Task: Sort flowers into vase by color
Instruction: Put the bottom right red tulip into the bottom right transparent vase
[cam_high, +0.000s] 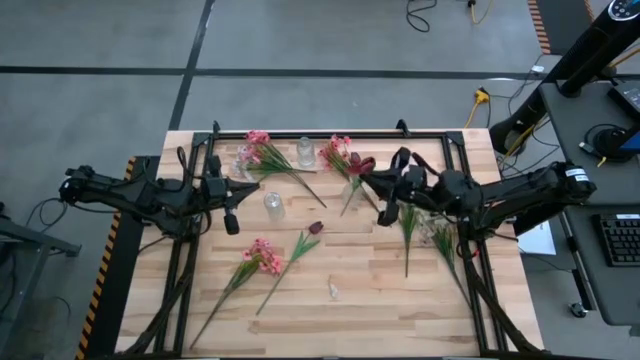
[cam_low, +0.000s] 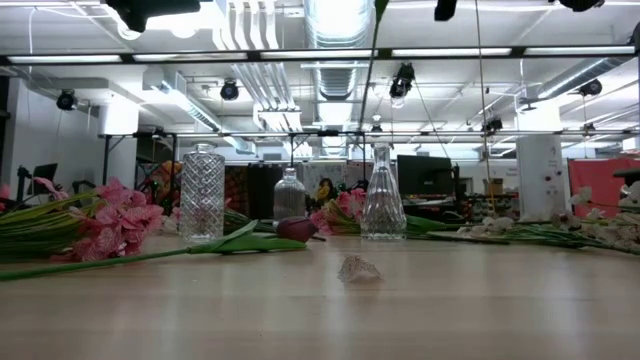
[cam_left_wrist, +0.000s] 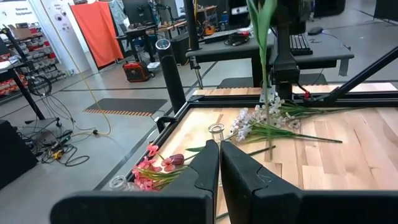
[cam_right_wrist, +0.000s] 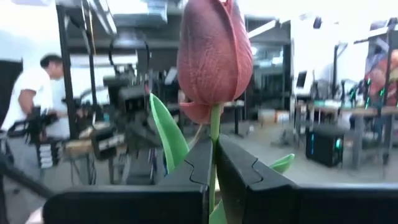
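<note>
My right gripper (cam_high: 375, 183) is raised over the middle of the table and shut on a dark red tulip (cam_right_wrist: 214, 56). Its green stalk (cam_left_wrist: 265, 43) hangs below the gripper. My left gripper (cam_high: 232, 220) hovers shut and empty at the left, next to a clear glass vase (cam_high: 273, 205). Two more vases (cam_high: 305, 150) (cam_high: 245, 160) stand near the far edge. Pink flowers (cam_high: 262, 258) and another tulip (cam_high: 315, 228) lie flat on the near half. More pink flowers (cam_high: 335, 150) lie at the back, and white-lilac stems (cam_high: 440, 235) at the right. My right gripper pinches the tulip's stalk just under the bloom (cam_right_wrist: 215, 127) between its two fingers, coming from the table's right. The bloom stands upright above the fingertips with a leaf (cam_right_wrist: 169, 134) beside it. The stalk (cam_low: 370, 70) hangs down, its lower end clear of the table.
A small pale scrap (cam_high: 333, 291) lies on the near middle of the wooden table (cam_high: 380, 310). A dark frame (cam_high: 330, 134) runs along the far edge and down both sides. A person (cam_right_wrist: 31, 93) stands in the room beyond the table.
</note>
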